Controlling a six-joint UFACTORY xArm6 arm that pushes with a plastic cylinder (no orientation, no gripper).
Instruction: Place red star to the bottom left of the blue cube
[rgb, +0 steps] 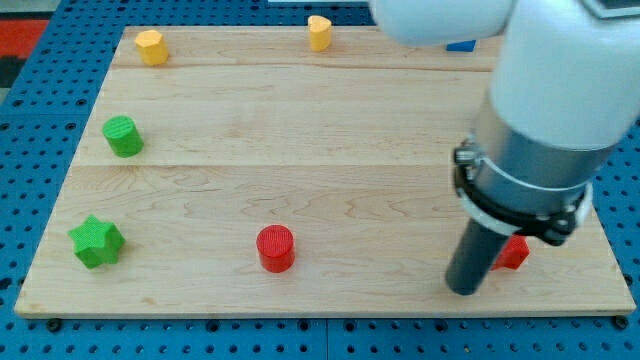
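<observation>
Wooden board (300, 120), arm upright at btm right, my tip (465, 290) touching red star (514, 253), no end effector jaws, blue cube (461, 45) mostly hidden.

yellow blocks (151, 46) (319, 32) | green cylinder (123, 136) | green star (96, 241) | red cylinder (276, 248) | red block (514, 252) | blue block (461, 45) | light wooden board (300, 130)

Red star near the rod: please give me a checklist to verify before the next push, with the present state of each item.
1. My tip touches the board: ok, it stands near the view's bottom right.
2. Tip is beside the red star: ok, just to its left; contact cannot tell.
3. Star's full shape visible: not ok, the rod hides most of it.
4. Blue cube located: ok, at the view's top, mostly hidden by the arm.
5. Star already at cube's bottom left: not ok, it lies far below, slightly right.
6. Red cylinder away from the tip: ok.
</observation>
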